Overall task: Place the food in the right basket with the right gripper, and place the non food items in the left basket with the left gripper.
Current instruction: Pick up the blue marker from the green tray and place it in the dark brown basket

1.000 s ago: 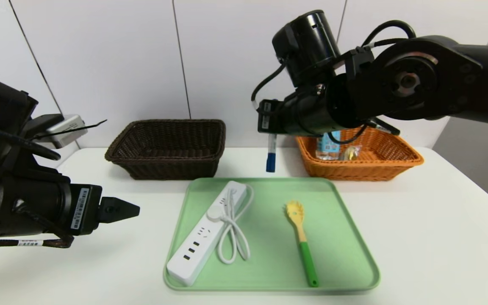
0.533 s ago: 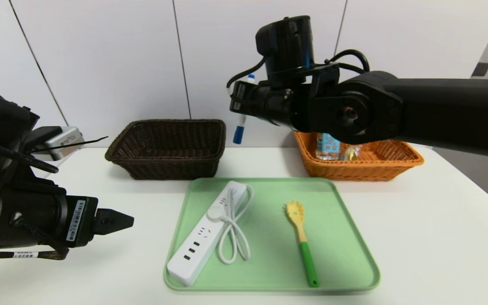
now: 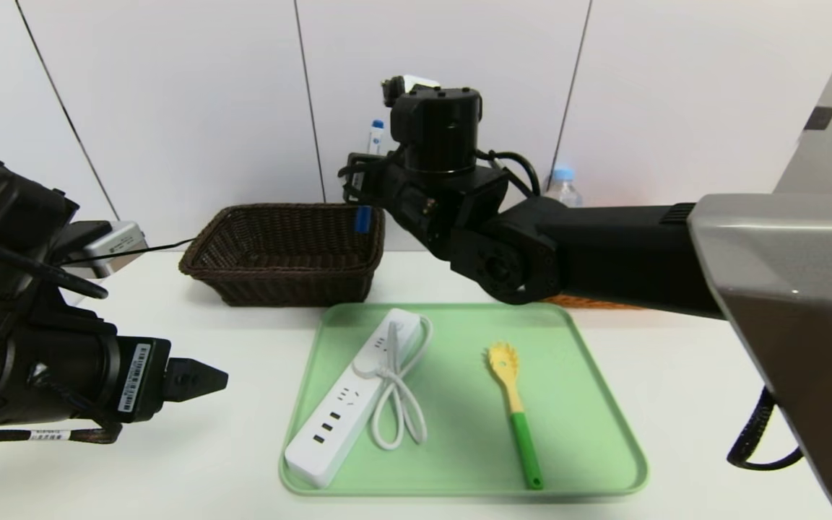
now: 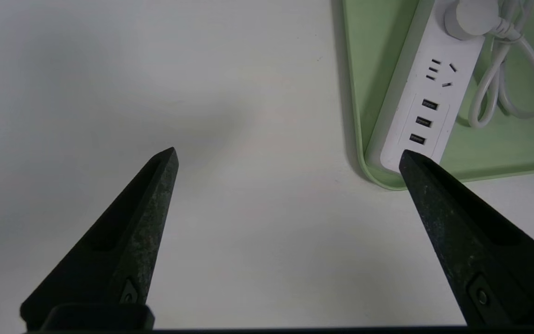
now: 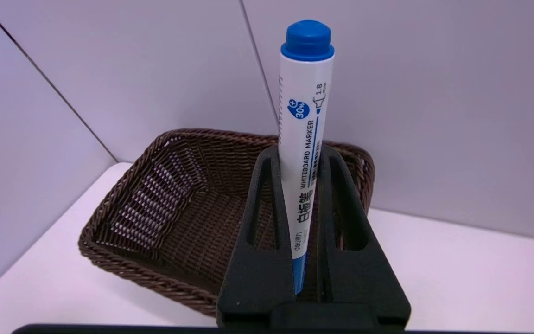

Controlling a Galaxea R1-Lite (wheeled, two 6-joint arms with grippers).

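I count two woven wicker baskets at the back of the white desk (image 3: 705, 375). The rectangular dark brown basket (image 3: 286, 253) stands on my left. Of the orange-tan basket (image 3: 589, 301) only a sliver of the base shows under my right arm.

One pale green plastic tray (image 3: 589, 433) lies in front of them, carrying two things. One is a white power strip with a coiled white cord (image 3: 354, 393), which has three small ports in a row and sockets further along. The other is a yellow pasta spoon with a green handle (image 3: 513, 408), well apart from the strip.

My right tool (image 5: 301, 150) is clamped on one white marker with a blue cap (image 5: 306, 134). I hold it upright, with one blue end above the fingers (image 5: 267, 222) and the other below. It sits at the right-hand rim of the dark brown basket, raised above it. On its barrel I read "WHITEBOARD MARKER", "30%" in a blue drop, "1.8 mm", and some Chinese characters.

My left tool (image 4: 288, 157) hangs over bare desk beside the tray's near left corner, its two pointed fingers spread wide and holding nothing.

One clear water bottle with a light blue cap (image 3: 564, 186) peeks up behind my right arm. It stands in the orange-tan basket.
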